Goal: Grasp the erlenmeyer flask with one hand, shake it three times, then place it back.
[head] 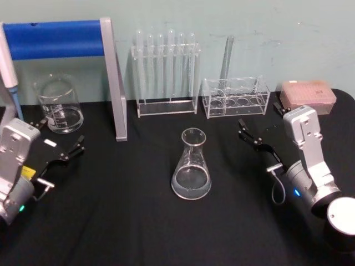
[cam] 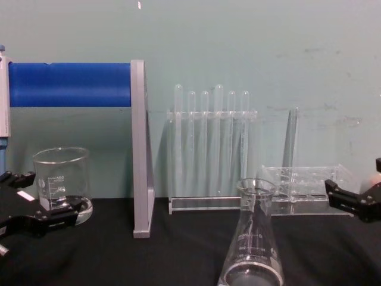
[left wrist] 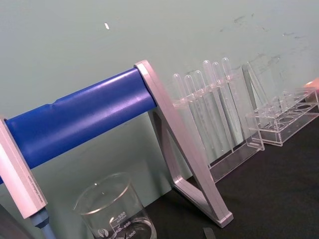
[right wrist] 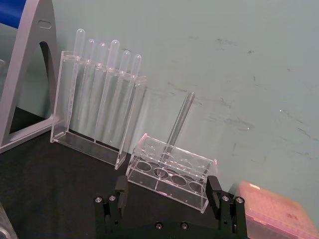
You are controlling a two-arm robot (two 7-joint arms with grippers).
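The erlenmeyer flask [head: 191, 166] stands upright on the black table [head: 138, 221] at the centre, clear glass with a wide base and narrow neck; the chest view has it low in front [cam: 253, 250]. My right gripper [head: 247, 134] rests to the flask's right, well apart from it, fingers spread and empty; its two black fingers [right wrist: 119, 188] frame the racks ahead, and it enters the chest view from the right edge [cam: 357, 187]. My left gripper [head: 58, 136] sits open and empty at the far left near the beaker, also in the chest view [cam: 37, 199].
A glass beaker [head: 58, 105] stands back left beside a grey stand with a blue bar [head: 55, 39]. Behind the flask are a rack of test tubes [head: 165, 72] and a low clear rack [head: 236, 97] holding one tube. A pink tip box [head: 308, 95] sits back right.
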